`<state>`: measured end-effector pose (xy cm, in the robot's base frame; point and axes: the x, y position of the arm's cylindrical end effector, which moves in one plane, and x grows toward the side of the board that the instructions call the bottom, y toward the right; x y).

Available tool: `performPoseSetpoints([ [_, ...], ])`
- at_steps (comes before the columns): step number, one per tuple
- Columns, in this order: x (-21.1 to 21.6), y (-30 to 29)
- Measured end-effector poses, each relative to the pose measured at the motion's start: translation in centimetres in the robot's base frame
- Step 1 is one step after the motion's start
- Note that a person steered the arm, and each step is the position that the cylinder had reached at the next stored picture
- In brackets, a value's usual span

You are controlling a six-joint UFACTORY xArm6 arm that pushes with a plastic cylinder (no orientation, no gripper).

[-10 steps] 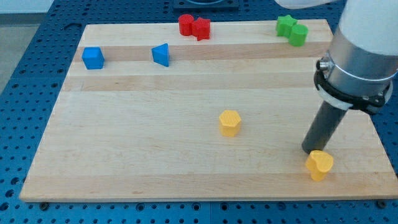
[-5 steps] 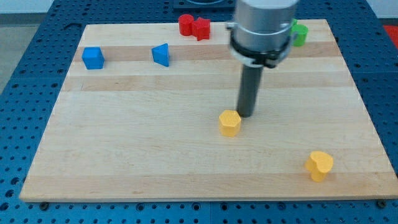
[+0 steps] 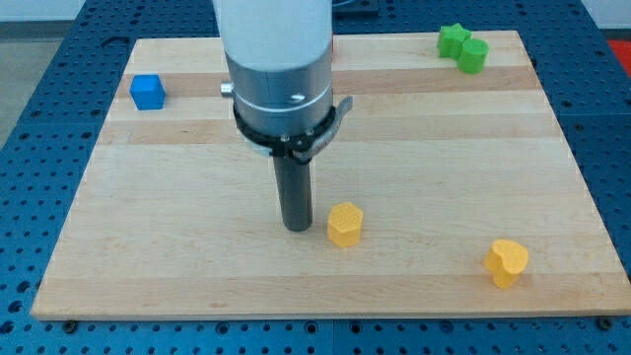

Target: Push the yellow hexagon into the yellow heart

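Observation:
The yellow hexagon (image 3: 344, 224) sits on the wooden board (image 3: 177, 256) a little below the middle. The yellow heart (image 3: 507, 261) lies near the board's bottom right corner, well apart from the hexagon. My tip (image 3: 297, 227) rests on the board just to the left of the hexagon, close to it or touching its left side. The arm's body rises above the tip and hides part of the board's top middle.
A blue cube (image 3: 147, 91) sits at the top left. Two green blocks (image 3: 463, 46) sit together at the top right. The blue and red blocks seen before at the top middle are hidden behind the arm.
My tip has swung from beside the yellow heart, across the board past the hexagon's upper right, to its left side. The hexagon has slid down and left. The heart has not moved.

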<state>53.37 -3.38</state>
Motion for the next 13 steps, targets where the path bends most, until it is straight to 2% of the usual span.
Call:
performPoseSetpoints([
  [3, 0.4, 14.9],
  [4, 0.4, 15.9],
  [5, 0.4, 12.1],
  [6, -1.8, 11.8],
  [7, -4.4, 12.7],
  [8, -4.7, 16.5],
  [9, -3.5, 20.4],
  [10, -3.7, 20.5],
  [11, -4.0, 18.2],
  [13, -0.8, 19.5],
])
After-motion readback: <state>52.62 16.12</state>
